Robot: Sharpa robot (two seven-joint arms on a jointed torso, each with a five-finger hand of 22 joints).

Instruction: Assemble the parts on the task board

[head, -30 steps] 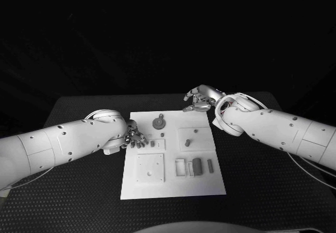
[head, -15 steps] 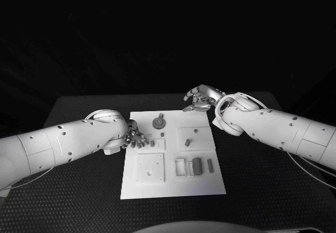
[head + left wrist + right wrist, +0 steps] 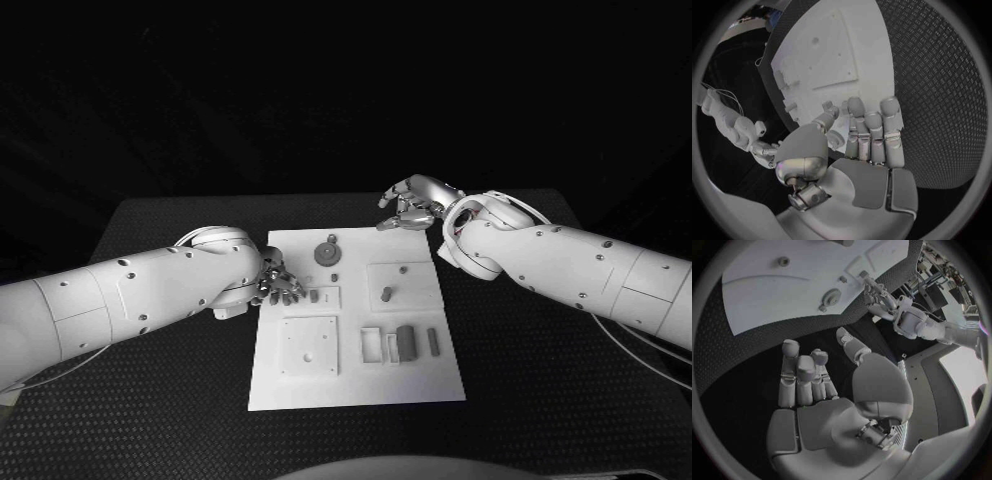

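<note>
Beyond the task board (image 3: 358,380), right hand (image 3: 414,203) with empty curled fingers (image 3: 798,377)

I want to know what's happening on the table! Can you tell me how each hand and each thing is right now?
Left hand: over the task board's left edge, fingers curled, holding nothing that shows.
Right hand: over the black table beyond the board's far edge, fingers apart, holding nothing.
Task board: lying flat on the table.
Round grey part: lying on the board's far end.
Small grey peg: standing in its square plate.
</note>
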